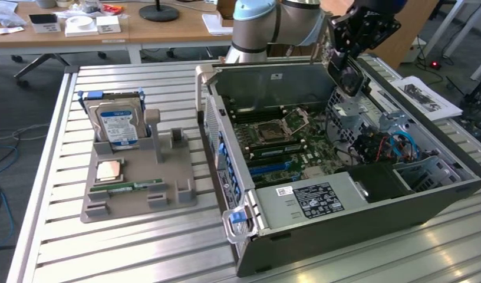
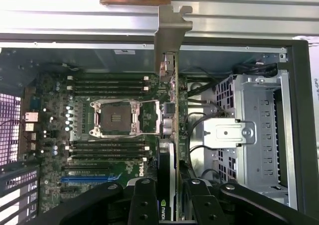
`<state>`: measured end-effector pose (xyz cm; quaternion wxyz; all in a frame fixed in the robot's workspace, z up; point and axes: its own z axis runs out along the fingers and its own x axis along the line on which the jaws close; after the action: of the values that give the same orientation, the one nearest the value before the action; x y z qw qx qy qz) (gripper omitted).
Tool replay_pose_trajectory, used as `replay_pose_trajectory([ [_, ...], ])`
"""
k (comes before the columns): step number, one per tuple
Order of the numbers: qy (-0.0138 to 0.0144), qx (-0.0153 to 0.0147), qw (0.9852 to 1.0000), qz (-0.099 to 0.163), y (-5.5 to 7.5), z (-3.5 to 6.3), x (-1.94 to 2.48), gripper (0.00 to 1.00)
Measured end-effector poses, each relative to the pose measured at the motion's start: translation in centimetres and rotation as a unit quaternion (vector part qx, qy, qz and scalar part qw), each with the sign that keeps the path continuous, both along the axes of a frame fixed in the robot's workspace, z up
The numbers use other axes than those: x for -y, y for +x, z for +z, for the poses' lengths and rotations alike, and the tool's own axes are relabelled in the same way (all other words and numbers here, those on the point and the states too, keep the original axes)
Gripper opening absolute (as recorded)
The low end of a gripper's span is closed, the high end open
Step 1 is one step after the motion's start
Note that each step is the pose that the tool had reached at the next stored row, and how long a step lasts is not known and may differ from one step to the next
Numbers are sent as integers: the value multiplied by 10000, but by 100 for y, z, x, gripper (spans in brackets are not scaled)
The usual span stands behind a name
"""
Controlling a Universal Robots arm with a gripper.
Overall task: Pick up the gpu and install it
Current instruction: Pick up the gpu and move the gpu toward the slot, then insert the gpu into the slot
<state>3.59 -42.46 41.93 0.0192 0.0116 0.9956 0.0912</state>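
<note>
The gpu, a dark card with a round fan, hangs edge-down above the open computer case, near its far side at the exterior view's right. My gripper is shut on its upper edge. In the wrist view the gpu runs edge-on away from my gripper, and its silvery end bracket reaches past the case wall. It hovers over the motherboard, beside the empty CPU socket and clear of the board.
On the slatted table, a grey holder carries a blue-labelled hard drive, a CPU and a green memory stick. A metal drive cage and cables sit on the case's far side. Desks stand behind.
</note>
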Motion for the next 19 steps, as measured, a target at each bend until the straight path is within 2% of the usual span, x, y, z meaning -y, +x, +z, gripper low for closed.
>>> replay_pose_trajectory([
  [4, -8, -4, 10000, 0, 40, -1, 29, 27],
  [19, -12, -4, 10000, 0, 45, 0, 30, 27],
])
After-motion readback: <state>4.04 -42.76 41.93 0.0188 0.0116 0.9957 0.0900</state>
